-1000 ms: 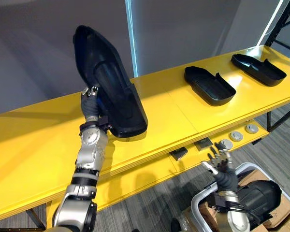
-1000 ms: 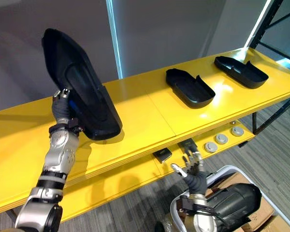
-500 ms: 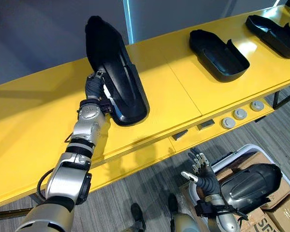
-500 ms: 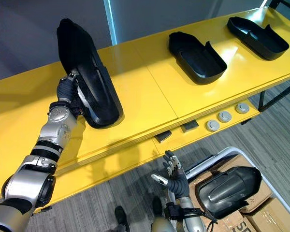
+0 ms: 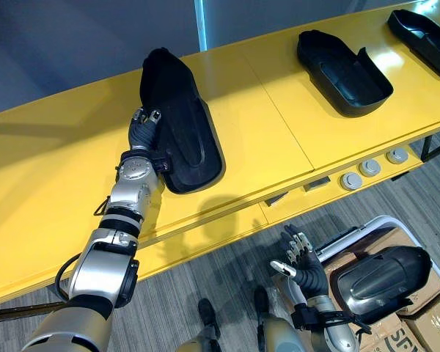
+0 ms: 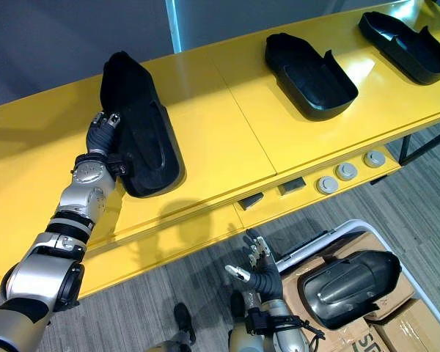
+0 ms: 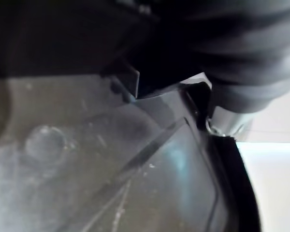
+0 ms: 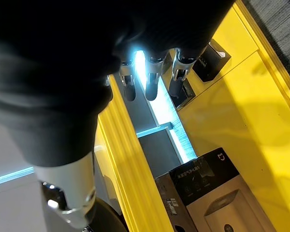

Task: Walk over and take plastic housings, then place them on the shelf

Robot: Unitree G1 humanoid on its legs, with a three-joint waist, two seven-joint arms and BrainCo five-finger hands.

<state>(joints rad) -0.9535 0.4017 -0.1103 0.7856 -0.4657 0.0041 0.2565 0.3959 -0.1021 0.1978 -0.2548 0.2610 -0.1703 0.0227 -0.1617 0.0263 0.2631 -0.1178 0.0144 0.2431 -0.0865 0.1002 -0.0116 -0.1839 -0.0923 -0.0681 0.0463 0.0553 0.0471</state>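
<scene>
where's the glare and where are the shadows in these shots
Left eye view: a light patch glares on the yellow shelf beside the middle housing, and the held housing in the left hand throws a thin shadow at its near end. Right wrist view: a bright light strip flares past the open right hand. Left wrist view: dim, with a pale sheen on the held housing.

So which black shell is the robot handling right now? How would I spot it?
Look along the yellow shelf, which carries three black plastic housings. It is the leftmost housing, apart from the middle housing and the right-end housing, and the only one with the robot's left hand gripping its edge.
</scene>
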